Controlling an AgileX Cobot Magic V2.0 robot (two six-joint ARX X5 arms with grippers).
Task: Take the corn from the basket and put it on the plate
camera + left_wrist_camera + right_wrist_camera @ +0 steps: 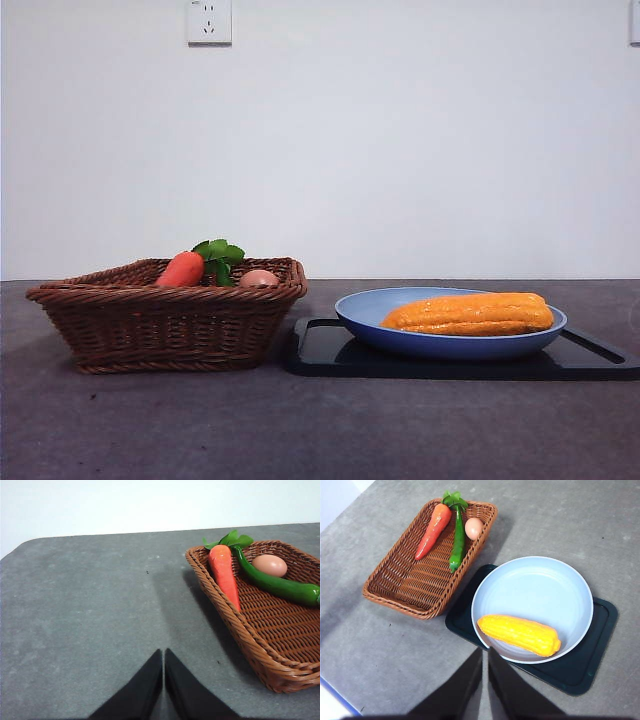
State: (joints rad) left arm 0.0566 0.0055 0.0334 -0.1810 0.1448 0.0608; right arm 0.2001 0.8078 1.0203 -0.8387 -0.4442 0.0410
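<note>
Corn (519, 634) lies in the plate (555, 580), just ahead of the right gripper (485, 652), clenched, holding nothing. Left gripper (163, 652) also clenched and holding nothing, basket (280, 670) beside it. Placement looks done; best retreat straight up, clear of the plate rim.

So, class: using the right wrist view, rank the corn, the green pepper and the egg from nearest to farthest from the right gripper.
From the right gripper:
1. Corn, on the plate, just beyond the jaws.
2. Green pepper, in the basket's middle.
3. Egg, at the basket's far end.
</note>
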